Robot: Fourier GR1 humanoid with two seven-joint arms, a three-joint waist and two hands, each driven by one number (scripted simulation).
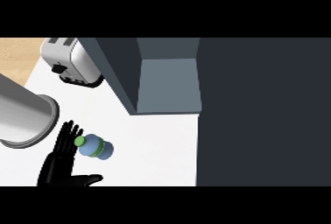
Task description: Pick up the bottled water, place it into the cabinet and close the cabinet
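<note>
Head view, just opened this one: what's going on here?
The robot's left hand is open, its fingers straight and right up against the bottled water, which is on the white counter. The fingers are not curled round the bottle, so it is not picked up yet. Further back the cabinet is open, with nothing visible inside. A toaster and a grey metal container are at the left. The right hand does not show.
</note>
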